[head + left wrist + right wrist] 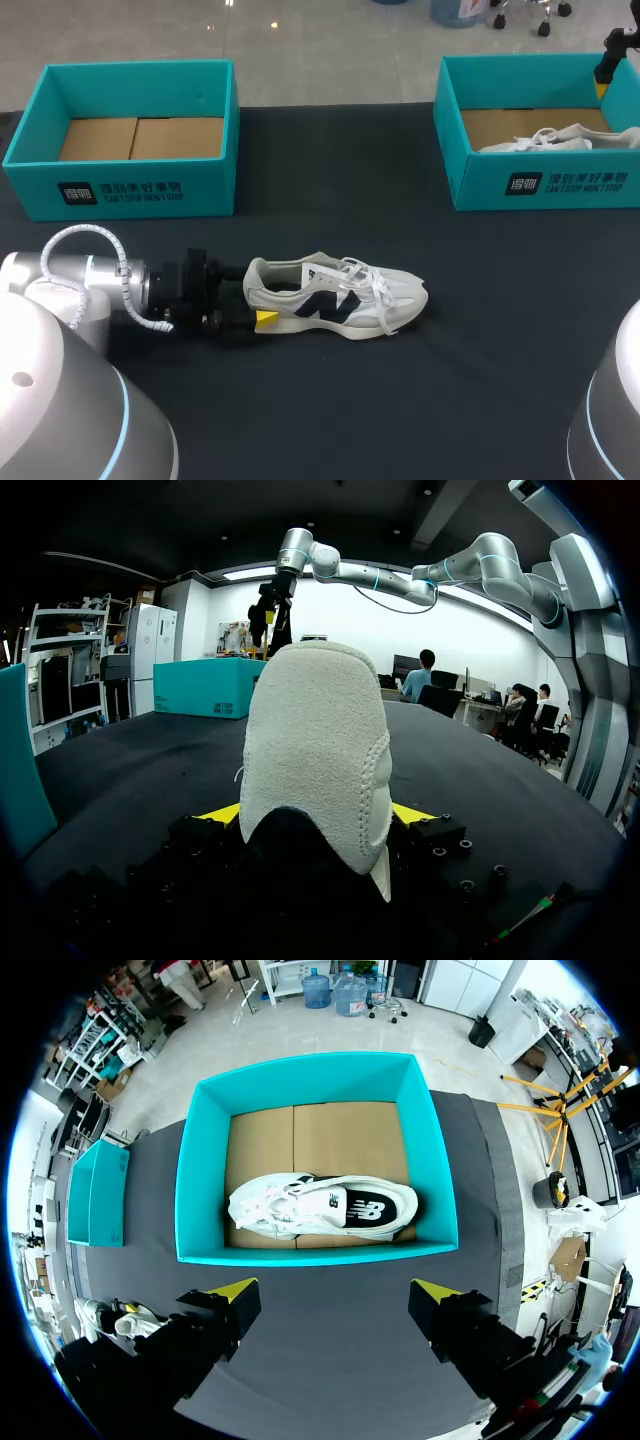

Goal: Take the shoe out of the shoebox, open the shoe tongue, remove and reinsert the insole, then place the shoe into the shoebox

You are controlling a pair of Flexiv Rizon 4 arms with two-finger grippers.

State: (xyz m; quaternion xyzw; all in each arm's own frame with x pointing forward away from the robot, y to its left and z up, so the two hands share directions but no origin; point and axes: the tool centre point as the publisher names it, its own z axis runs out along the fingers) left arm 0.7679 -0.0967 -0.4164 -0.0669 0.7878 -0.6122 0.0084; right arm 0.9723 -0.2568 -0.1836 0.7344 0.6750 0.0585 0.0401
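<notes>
My left jaws clamp the heel of the shoe [320,750] lying on the desk [450,380]; I should pin it flat and steady. Far off, my right jaws hang wide above the shoebox [195,1180]; they belong at the tongue.

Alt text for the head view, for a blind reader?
A white sneaker stands on the black table, its heel held by the left tool. Behind sit two teal shoeboxes: the left box empty, the right box holding another white shoe.
</notes>
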